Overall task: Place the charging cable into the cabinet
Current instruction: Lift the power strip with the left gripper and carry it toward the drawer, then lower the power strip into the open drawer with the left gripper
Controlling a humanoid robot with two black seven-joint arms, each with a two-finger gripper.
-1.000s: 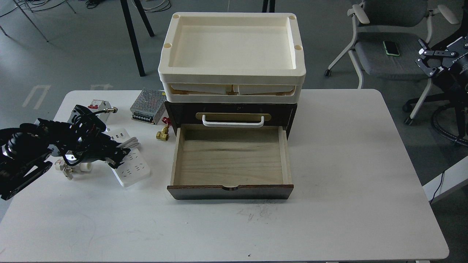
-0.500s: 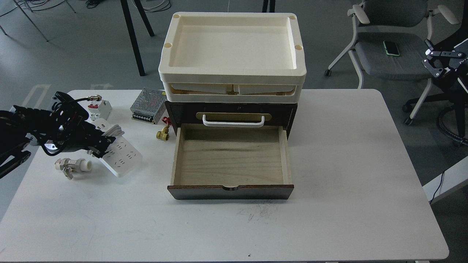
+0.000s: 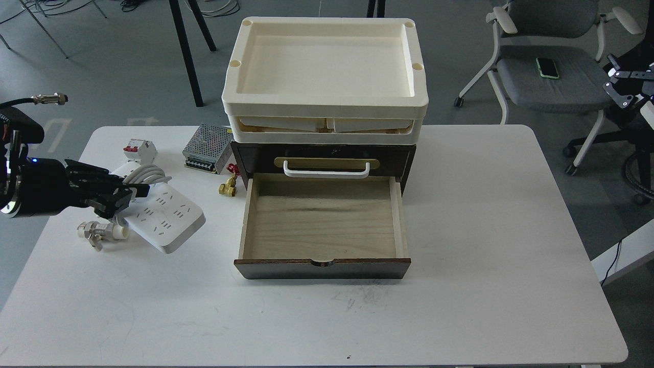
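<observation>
The charging cable (image 3: 166, 217), a flat white power strip with a thick white cord (image 3: 148, 176) looped round it, is at the table's left, tilted with its left end raised. My left gripper (image 3: 118, 195) comes in from the left and is shut on the strip's left end, by the cord loop. The dark brown cabinet (image 3: 255, 156) stands at the middle back; its lower drawer (image 3: 322, 220) is pulled out and shows a bare pale wood floor. A white handle (image 3: 326, 169) is on the drawer above. My right gripper (image 3: 615, 79) is off the table at the far right, open and empty.
Cream plastic trays (image 3: 324, 105) are stacked on the cabinet. A white-and-red circuit breaker (image 3: 139, 151), a perforated metal box (image 3: 207, 148) and a brass valve (image 3: 226, 188) lie left of the cabinet. A silver metal valve with white plastic ends (image 3: 99, 232) lies under my left gripper. A chair (image 3: 546, 76) stands behind right.
My left arm has pulled back to the left and turned, and the power strip has come with it, its left end lifted off the table. The right gripper has drifted right.
</observation>
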